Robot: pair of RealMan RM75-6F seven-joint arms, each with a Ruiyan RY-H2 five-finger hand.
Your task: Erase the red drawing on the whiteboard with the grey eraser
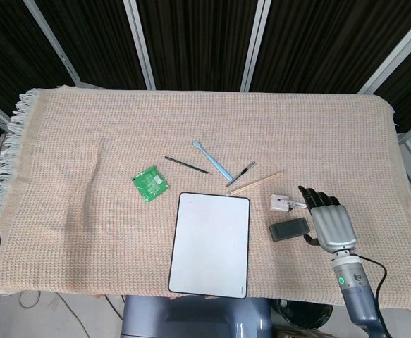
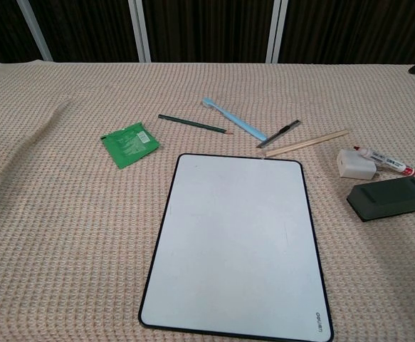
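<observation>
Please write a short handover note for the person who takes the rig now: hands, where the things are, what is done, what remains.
Right hand: open, holds nothing, just right of the eraser.
Left hand: at the far left edge of the head view.
Eraser lies on the cloth, right of the whiteboard, apart from it.
Whiteboard shows no red drawing in either view; it looks clean.
Done: erasing seems finished, eraser put down.
Left: probably nothing, only check the board up close.

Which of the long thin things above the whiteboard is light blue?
The toothbrush-like stick, lying diagonally between the dark green pencil and the small black pen. The wooden stick is pale tan.
</observation>
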